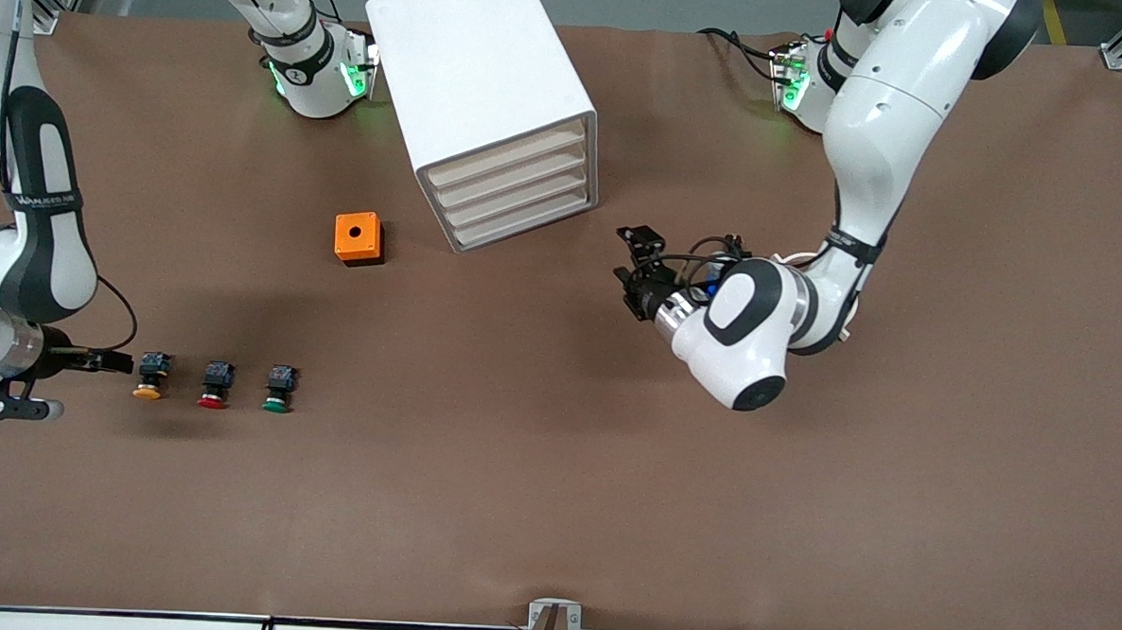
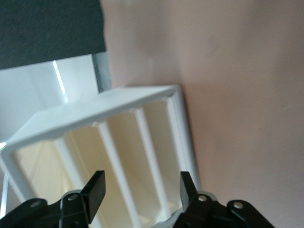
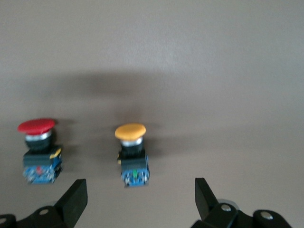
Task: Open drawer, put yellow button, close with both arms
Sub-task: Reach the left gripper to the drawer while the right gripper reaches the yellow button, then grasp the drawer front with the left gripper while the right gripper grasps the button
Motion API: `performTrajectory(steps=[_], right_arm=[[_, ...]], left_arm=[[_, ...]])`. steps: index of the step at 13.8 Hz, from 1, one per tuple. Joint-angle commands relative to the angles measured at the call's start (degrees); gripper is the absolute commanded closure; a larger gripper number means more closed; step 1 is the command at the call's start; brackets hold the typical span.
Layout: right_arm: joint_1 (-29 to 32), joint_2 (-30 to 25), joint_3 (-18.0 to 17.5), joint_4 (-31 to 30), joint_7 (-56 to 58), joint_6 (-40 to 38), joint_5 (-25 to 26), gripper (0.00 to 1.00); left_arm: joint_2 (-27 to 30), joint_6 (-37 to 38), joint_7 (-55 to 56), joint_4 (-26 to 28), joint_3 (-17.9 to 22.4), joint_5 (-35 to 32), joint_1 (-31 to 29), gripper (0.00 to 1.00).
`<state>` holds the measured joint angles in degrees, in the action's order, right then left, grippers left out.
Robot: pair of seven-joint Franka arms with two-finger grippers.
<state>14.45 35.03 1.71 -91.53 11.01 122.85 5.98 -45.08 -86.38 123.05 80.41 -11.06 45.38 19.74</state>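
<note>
Near the table's right-arm edge lies the yellow button (image 3: 131,154), small, light and rigid; you should pinch its dark body, since the cap looks slippery. Your right gripper (image 3: 137,199) hangs spread beside it. Farther back, your left gripper (image 2: 142,192) gapes before the shut drawer (image 1: 506,165).

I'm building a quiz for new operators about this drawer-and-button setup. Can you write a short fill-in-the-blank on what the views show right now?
1. The right gripper is open, lined up with the ______-capped button.
2. In the row of three buttons, the red button lies between the yellow button and the ______ one.
3. All four drawers of the white cabinet are ______.
4. The left gripper, open, faces the cabinet's ______.

Missing words: yellow; green; closed; drawer fronts
</note>
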Motion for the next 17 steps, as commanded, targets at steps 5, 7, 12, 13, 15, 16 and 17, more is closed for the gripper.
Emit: performTrajectory(steps=[5, 7, 12, 13, 15, 16, 17], right_arm=[[0.31, 3.73, -0.48, -2.5, 0.59, 4.06, 0.43, 0.0], [0.49, 3.73, -0.48, -4.52, 0.59, 4.32, 0.35, 0.0], [0.84, 4.43, -0.48, -8.48, 0.59, 13.09, 0.35, 0.0], [1.01, 4.52, -0.56, -8.92, 0.59, 13.29, 0.35, 0.0], [1.1, 4.52, -0.56, -9.1, 0.59, 13.2, 0.35, 0.0], [1.1, 4.43, -0.48, -9.1, 0.68, 13.03, 0.35, 0.0], [1.02, 4.43, -0.56, -9.19, 0.68, 12.94, 0.35, 0.0]], left_arm=[[-0.35, 0.95, 11.84, -1.4, 0.33, 8.5, 7.05, 0.29], [-0.53, 0.86, 13.61, -1.4, 0.51, 8.5, 9.26, 0.29], [-0.62, 0.86, 16.87, -1.4, 0.51, 11.13, 11.72, 0.34], [-0.62, 0.86, 16.87, -1.4, 0.51, 11.66, 12.51, 0.35], [-0.62, 0.78, 17.04, -1.4, 0.51, 13.24, 12.69, 0.36], [-0.62, 0.78, 17.39, -1.4, 0.51, 14.2, 13.3, 0.36], [-0.71, 0.69, 17.4, -1.4, 0.51, 14.21, 14.0, 0.44]])
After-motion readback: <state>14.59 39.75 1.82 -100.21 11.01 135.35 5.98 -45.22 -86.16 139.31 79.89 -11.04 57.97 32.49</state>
